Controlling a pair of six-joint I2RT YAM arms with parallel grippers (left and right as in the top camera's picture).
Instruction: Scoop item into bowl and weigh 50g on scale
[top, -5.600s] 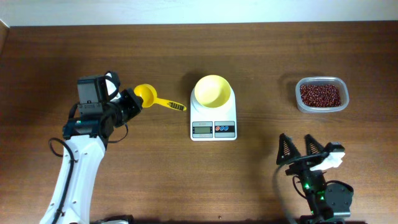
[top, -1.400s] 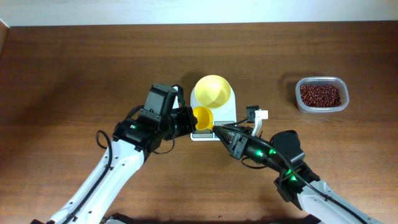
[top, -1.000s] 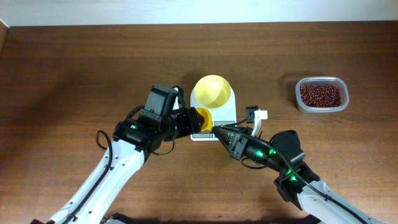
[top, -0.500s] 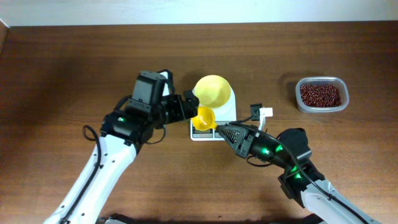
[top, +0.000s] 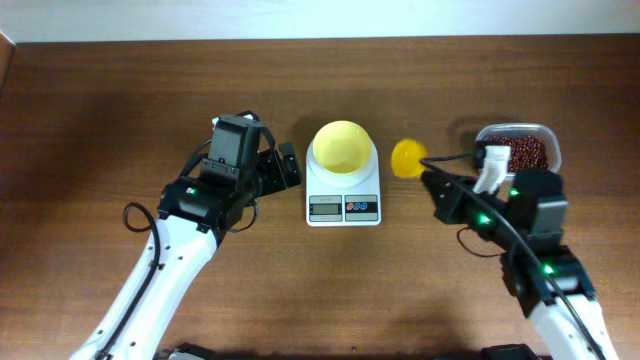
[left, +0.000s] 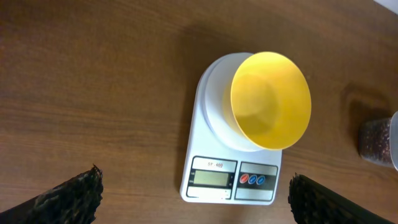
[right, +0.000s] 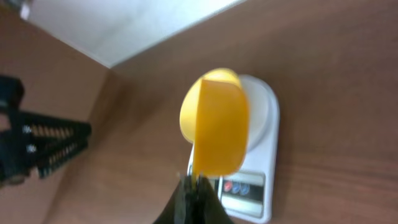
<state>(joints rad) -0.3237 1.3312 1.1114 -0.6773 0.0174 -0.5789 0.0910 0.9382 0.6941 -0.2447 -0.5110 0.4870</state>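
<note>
Scale (top: 343, 205) with bowl (top: 343, 147) on top, two grippers.
Left gripper (top: 284, 168) left of scale, jaws apart; right gripper (right: 194, 190) right of it, clamped on yellow scoop (top: 407, 158).

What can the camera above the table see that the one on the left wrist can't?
Only overhead: the right gripper shut on the yellow scoop, between the scale and the whole container of beans. Only left wrist: the fingers of the left gripper, spread wide, and the scale's front panel close up. Both: the empty bowl on the scale; the wrist view catches just the container's edge.
</note>
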